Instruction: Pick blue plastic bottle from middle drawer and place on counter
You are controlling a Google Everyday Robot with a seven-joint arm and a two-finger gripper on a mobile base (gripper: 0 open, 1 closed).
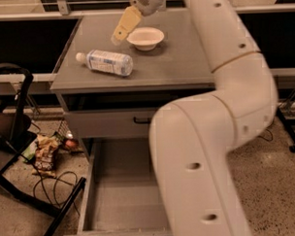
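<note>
while the blue plastic bottle (106, 62) lies on its side on the counter (194, 65) near the white bowl (145, 38), your gripper (119, 34) hangs above both, apart from the bottle; you cannot tell whether it is open or closed. the middle drawer (122, 198) stands pulled out.

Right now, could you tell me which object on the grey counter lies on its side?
The clear plastic bottle with the white cap lies flat on the counter; the white round bowl sits upright, with the gripper hanging just beside it.
</note>
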